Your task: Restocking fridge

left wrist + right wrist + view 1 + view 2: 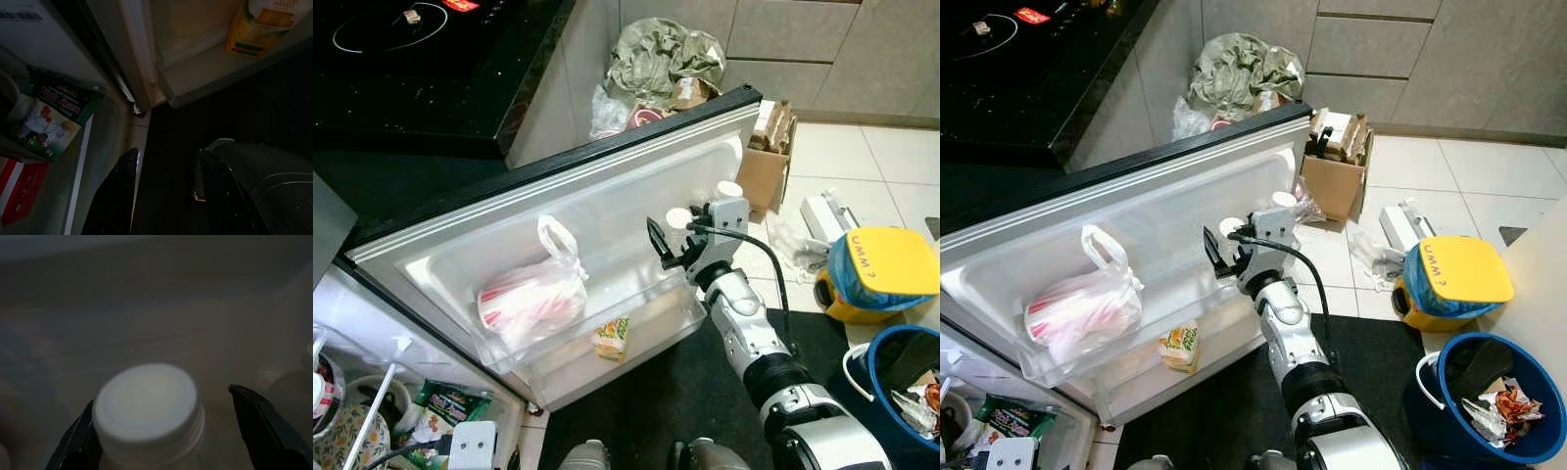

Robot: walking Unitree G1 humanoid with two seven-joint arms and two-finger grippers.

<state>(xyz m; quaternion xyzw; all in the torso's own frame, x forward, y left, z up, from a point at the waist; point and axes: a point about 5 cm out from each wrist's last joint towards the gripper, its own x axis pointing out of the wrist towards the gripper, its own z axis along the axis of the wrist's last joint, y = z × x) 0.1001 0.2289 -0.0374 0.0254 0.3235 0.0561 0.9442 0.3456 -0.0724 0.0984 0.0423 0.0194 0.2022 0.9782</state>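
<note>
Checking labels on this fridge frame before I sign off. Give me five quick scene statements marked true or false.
1. The fridge door stands open. True.
2. The right claw has its fingers spread around a white-capped bottle. True.
3. The plastic bag lies on the floor. False: it sits in the door shelf.
4. The left claw grips the mango carton. False: it hangs open low by the fridge, apart from the carton.
5. The bucket beside the robot is red. False: it is blue, with rubbish inside.
</note>
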